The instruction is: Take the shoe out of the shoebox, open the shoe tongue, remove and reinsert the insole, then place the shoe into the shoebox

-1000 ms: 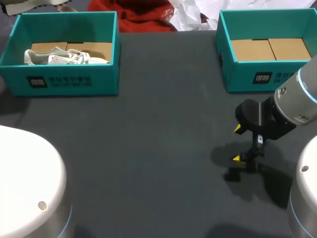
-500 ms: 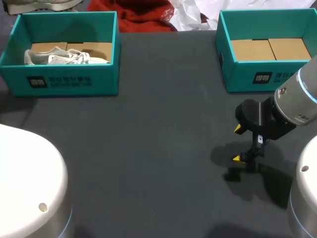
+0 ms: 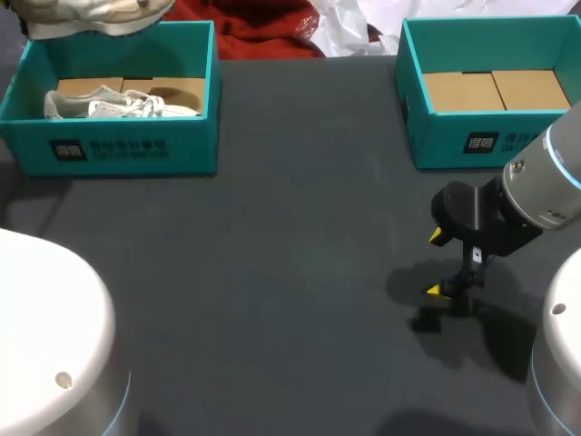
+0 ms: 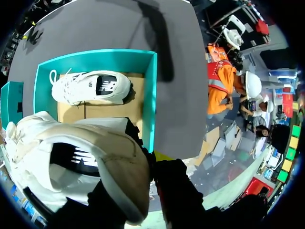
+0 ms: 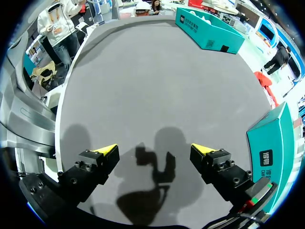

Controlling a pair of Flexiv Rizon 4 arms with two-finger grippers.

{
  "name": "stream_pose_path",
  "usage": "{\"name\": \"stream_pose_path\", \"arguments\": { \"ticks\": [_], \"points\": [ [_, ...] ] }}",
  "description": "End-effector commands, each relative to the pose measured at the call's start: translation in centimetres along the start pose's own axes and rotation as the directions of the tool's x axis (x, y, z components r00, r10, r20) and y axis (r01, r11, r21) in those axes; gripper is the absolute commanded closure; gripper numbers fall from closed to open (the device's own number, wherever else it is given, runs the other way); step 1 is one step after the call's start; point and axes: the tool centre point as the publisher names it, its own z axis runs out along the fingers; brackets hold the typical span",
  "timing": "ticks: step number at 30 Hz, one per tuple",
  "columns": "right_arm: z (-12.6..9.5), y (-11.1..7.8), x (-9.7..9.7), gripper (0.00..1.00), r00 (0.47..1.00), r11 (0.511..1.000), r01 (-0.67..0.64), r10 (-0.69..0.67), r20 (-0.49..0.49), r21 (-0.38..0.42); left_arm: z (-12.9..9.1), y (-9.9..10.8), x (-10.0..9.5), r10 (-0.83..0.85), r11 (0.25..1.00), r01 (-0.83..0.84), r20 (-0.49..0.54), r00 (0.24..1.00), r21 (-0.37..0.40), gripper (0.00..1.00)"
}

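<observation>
Over the far wall of the left shoebox (image 3: 127,150), at the left edge of the head view, a lifted shoe (image 3: 95,11) is being brought further into sight than half a second ago, when only a thin strip of it was showing. Nothing else on the table (image 3: 300,236) is being disturbed. From this, the last step is being judged as under way. The shoe is being lowered toward the box, while the tongue and insole work is already done. In the left wrist view the shoe is being gripped by the left gripper (image 4: 151,167) and is pressed close against it. Only one yellow tip is being shown beside the shoe's near end, the other being hidden by the upper. Beneath it a second shoe (image 4: 90,87) is lying untouched on the cardboard floor of the same box. Toward the right, the right gripper (image 3: 438,263) is being kept hovering low over bare table, well apart from both shoes. Its fingers are being held wide, with nothing between them but their own shadow. Behind it the right shoebox (image 3: 481,141) is standing with only its cardboard floor showing.
</observation>
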Motion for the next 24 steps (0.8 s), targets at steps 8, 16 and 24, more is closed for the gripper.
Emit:
{"name": "stream_pose_path", "arguments": {
  "ticks": [8, 16, 24],
  "points": [
    [-0.1, -0.1, 0.2, 0.0, 1.0, 1.0, 0.0, 0.0, 0.003, 0.0, 0.9, 0.0, -0.3, 0.005, 1.0, -0.005, -0.018, 1.0, -0.003, 1.0],
    [-0.1, -0.1, 0.2, 0.0, 1.0, 1.0, 0.0, 0.0, 0.003, 0.0, 2.6, 0.3, -1.4, 0.026, 1.0, -0.026, -0.019, 0.999, -0.003, 1.0],
    [-0.1, -0.1, 0.2, 0.0, 1.0, 1.0, 0.0, 0.0, 0.003, 0.0, 6.5, 0.7, -2.2, 0.036, 0.999, -0.035, -0.037, 0.999, 0.023, 1.0]
  ]
}}
